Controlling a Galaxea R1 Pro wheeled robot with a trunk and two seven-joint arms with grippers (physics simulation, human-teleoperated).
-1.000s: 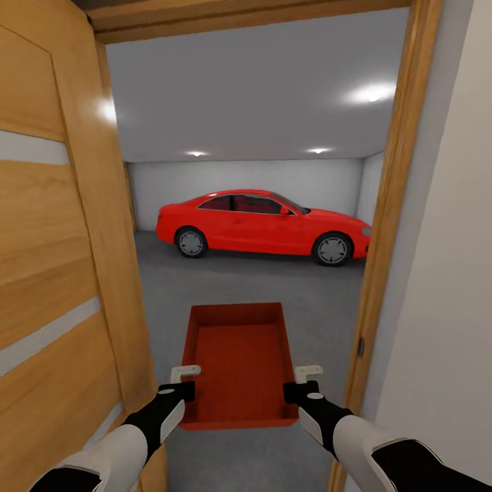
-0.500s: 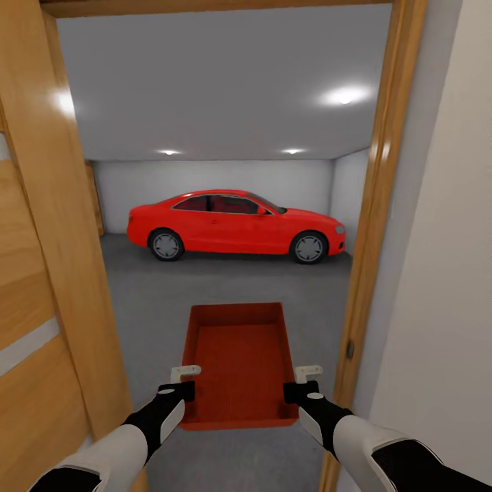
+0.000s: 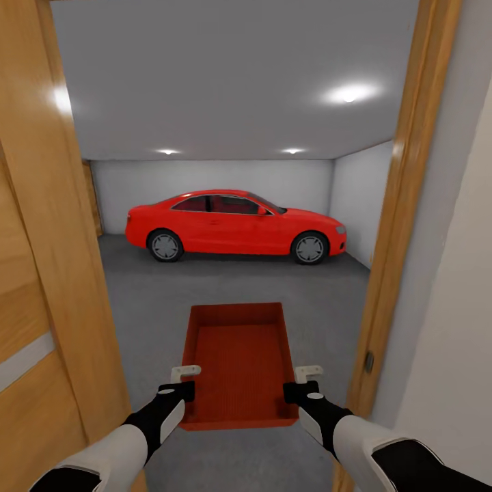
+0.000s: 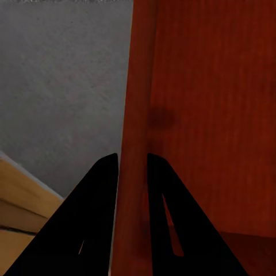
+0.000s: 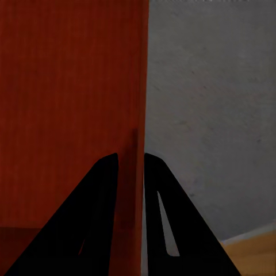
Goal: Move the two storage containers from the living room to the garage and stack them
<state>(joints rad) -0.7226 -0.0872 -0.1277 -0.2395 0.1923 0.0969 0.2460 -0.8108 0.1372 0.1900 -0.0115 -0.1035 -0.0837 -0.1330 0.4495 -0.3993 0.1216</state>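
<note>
One orange-red storage container [image 3: 239, 362], open-topped and empty, hangs level in front of me above the garage's dark grey floor [image 3: 157, 301]. My left gripper [image 3: 183, 383] is shut on its left wall near the close corner, and my right gripper [image 3: 301, 383] is shut on its right wall. In the left wrist view the two dark fingers of the left gripper [image 4: 132, 158] pinch the container's wall [image 4: 138, 86]. In the right wrist view the right gripper [image 5: 131, 156] clamps the container's other wall [image 5: 69, 86].
I stand in a doorway. An open wooden door [image 3: 41, 307] is close on the left; the wooden door frame [image 3: 393, 260] and a white wall [image 3: 458, 328] are close on the right. A red car [image 3: 236, 227] is parked across the far side of the garage.
The whole view has shifted as the camera moved: the right door frame sits further right and more of the garage's right wall shows. Container and both grippers keep their places in the picture.
</note>
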